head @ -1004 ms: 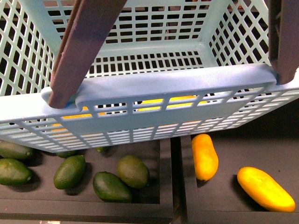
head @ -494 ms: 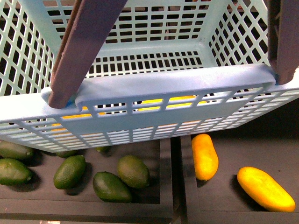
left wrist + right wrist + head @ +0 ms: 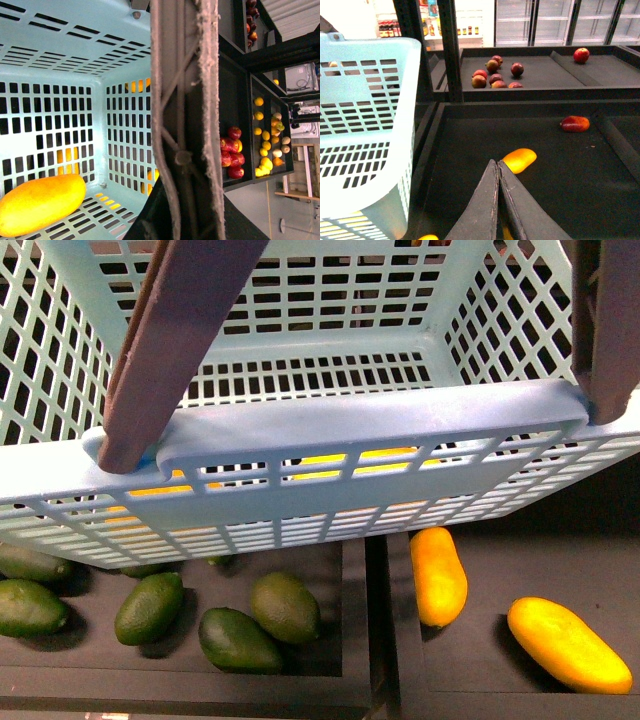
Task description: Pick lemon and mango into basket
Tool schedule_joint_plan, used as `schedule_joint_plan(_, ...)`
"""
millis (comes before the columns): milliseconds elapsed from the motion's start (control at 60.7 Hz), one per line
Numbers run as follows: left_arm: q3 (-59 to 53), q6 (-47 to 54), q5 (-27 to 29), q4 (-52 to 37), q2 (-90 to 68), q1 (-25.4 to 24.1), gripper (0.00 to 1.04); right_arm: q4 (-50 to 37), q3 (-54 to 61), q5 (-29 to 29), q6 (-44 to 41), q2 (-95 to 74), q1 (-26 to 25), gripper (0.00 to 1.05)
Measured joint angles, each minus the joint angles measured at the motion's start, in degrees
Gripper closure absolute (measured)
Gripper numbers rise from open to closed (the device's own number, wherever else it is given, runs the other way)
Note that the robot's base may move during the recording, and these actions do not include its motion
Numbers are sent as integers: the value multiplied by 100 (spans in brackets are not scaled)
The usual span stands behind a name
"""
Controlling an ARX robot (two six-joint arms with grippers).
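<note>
The pale teal basket (image 3: 330, 430) hangs close in front of me and fills the upper front view, with its brown handles (image 3: 170, 340) swung up. My left gripper (image 3: 182, 200) is shut on the basket, clamped round a brown handle (image 3: 185, 75). Inside the basket a long yellow-orange mango (image 3: 40, 202) lies on the slotted floor. My right gripper (image 3: 497, 162) is shut with nothing in it, above a dark tray, just short of another mango (image 3: 520, 160). Two more mangoes (image 3: 438, 575) (image 3: 568, 643) lie in the bin below the basket. I cannot make out the lemon.
Several dark green fruits (image 3: 150, 607) lie in the left bin, split from the mango bin by a black divider (image 3: 378, 640). A red fruit (image 3: 575, 123) lies in the right arm's tray. Red apples (image 3: 495, 75) sit on the shelf beyond. The basket wall (image 3: 365, 125) is close beside the right gripper.
The basket has shifted very slightly in the front view. The fruits in the bins have not moved.
</note>
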State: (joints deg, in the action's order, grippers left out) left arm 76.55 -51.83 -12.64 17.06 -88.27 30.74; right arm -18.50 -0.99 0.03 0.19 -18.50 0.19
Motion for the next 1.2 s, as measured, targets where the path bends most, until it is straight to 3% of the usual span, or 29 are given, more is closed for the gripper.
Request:
schedule_joint_plan(543,0,-2,0,0,0,0,100,831,0,0,0,831,0,103)
schedule_joint_plan(659,0,0,-2,0,0,0,100,1757,0,7,0,1602,0,103)
schedule_joint_plan(988,0,-7,0,0,0,0,100,1840,-2,4,-2,1812,0,103)
schedule_joint_plan(1202,0,2,0,0,0,0,100,1843,-2,4,-2,1814,0,67)
